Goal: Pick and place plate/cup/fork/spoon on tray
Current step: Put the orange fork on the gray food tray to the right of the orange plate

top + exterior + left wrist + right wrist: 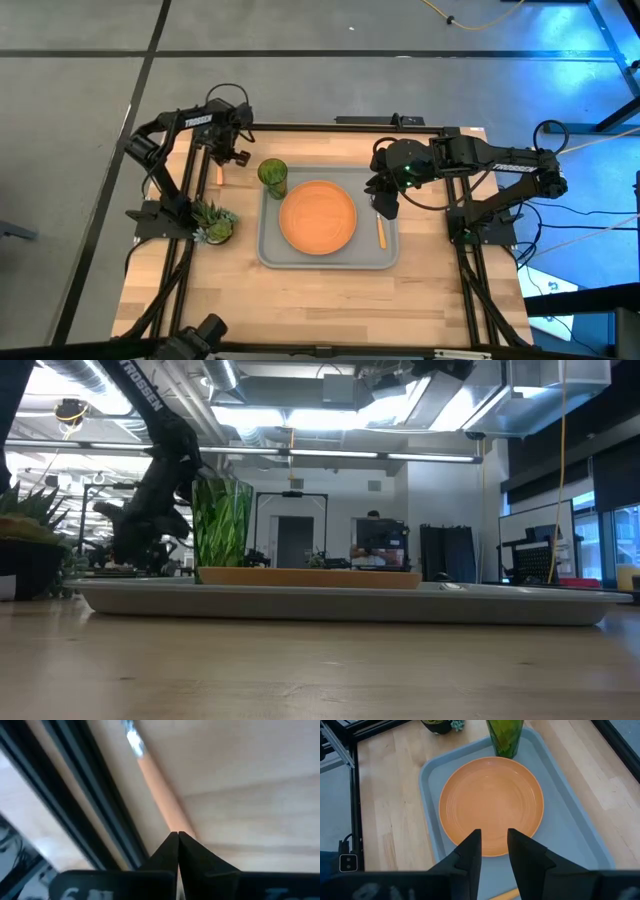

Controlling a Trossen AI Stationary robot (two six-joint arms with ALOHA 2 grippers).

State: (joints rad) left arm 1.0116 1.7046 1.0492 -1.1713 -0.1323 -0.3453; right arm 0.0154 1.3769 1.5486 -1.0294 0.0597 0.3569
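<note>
Centrally in the high view, the tray (270,252) holds 3 items: the plate (317,217) in its middle, the cup (273,176) at its upper-left corner, and an orange-handled utensil (380,231) along its right edge, which of the 2 I cannot tell. Upper left, off the tray, the left gripper (226,158) is pinched fully together just above another orange handle (159,792) lying on the table (300,300). The right gripper (386,205) hovers over the tray's right side, fingers apart, holding nothing.
</note>
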